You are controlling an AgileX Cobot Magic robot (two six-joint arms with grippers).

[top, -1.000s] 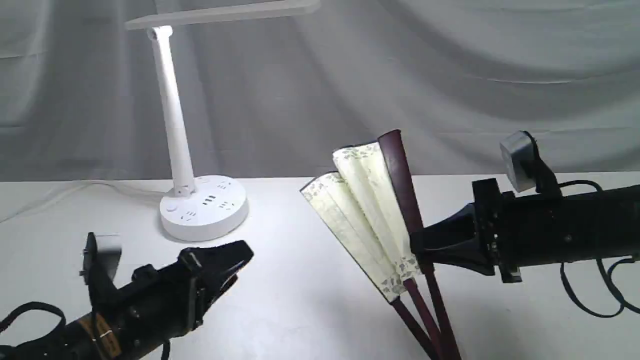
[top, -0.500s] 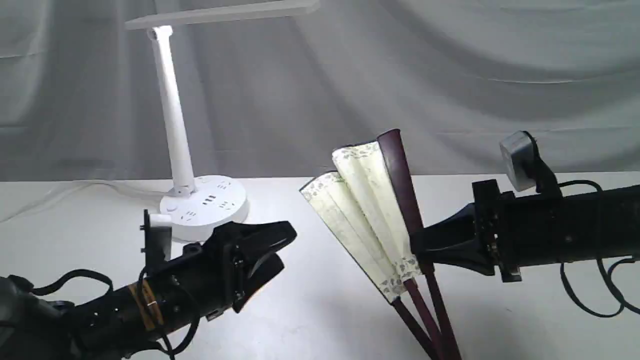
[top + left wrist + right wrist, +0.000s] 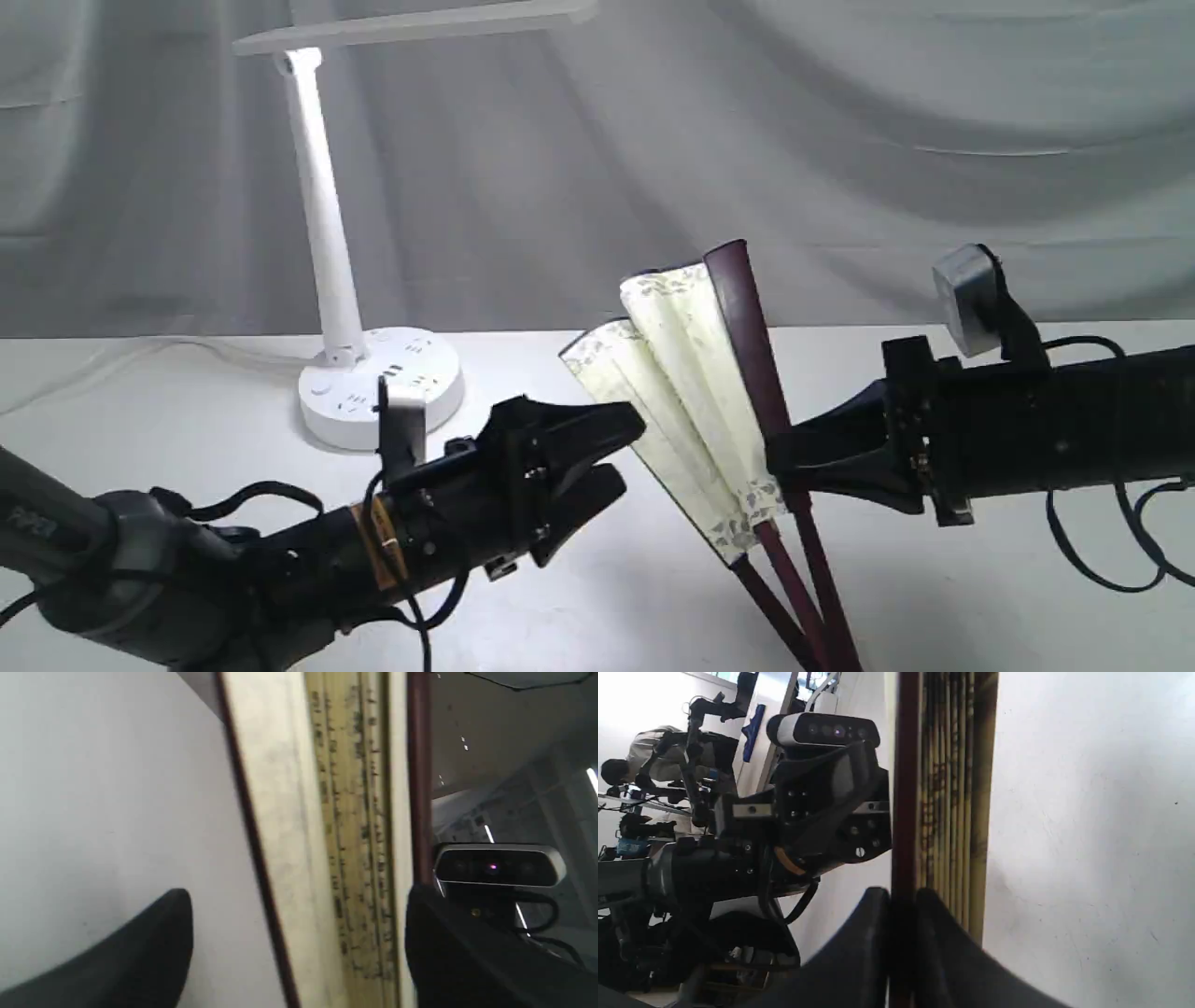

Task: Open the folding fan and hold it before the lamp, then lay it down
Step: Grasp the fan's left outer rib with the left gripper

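– Right of centre over the table point(image 3: 579, 597), the folding fan point(image 3: 686, 392) stands tilted and only part spread. The right gripper point(image 3: 780, 464) is pinched tight on its outer maroon rib point(image 3: 903, 812), and the pivot end runs out of shot toward the near side.
– And the left gripper point(image 3: 630, 450)?
– Fingers wide apart, nose right up at the fan's left edge. The left wrist view shows the pleats between them, nothing pinched yet.
– So where's the danger?
– Paper! If those fingers close on the cream leaf rather than the dark edge rib, I'd expect creased or torn pleats once it pulls left. And the right side is one pinch on a single rib, so a hard tug could twist the fan in that grip or slip it out.
– Room to spread it?
– Decent. There's bare table to the left, between the fan and the lamp point(image 3: 322, 224), though the left arm fills much of it. The lamp's round base sits far-left, well apart from the fan. A wide sweep left could clip it or the stem. The backdrop cloth point(image 3: 840, 140) hangs on the far side. The table's near edge isn't visible, so I can't tell the margin there.
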